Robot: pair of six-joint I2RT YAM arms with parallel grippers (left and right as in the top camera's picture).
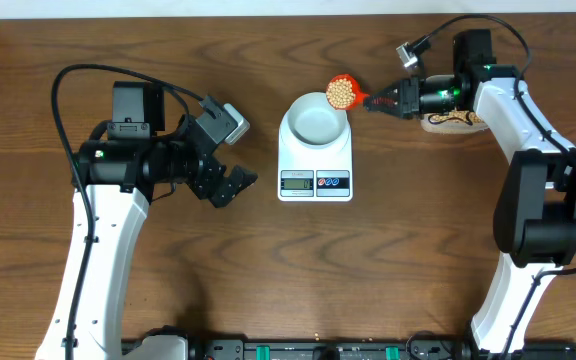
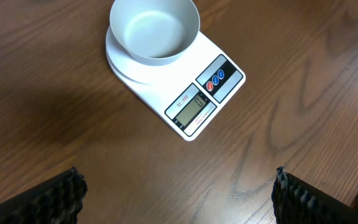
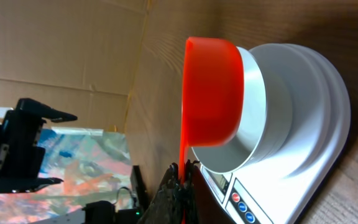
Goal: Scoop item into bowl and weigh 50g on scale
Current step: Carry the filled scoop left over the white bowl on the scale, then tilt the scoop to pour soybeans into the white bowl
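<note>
Since the bowl (image 1: 314, 124) sits empty on the scale (image 1: 315, 184) at frame centre for weighing, the right gripper (image 1: 380, 100), clamped on the scoop (image 3: 213, 93) handle, holds beans (image 1: 340, 93) level by its upper-right rim, while the left gripper (image 1: 232, 184), mid-left, gapes empty.

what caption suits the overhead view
The right gripper holds a red scoop of beans at the rim of the empty bowl on the scale
</note>
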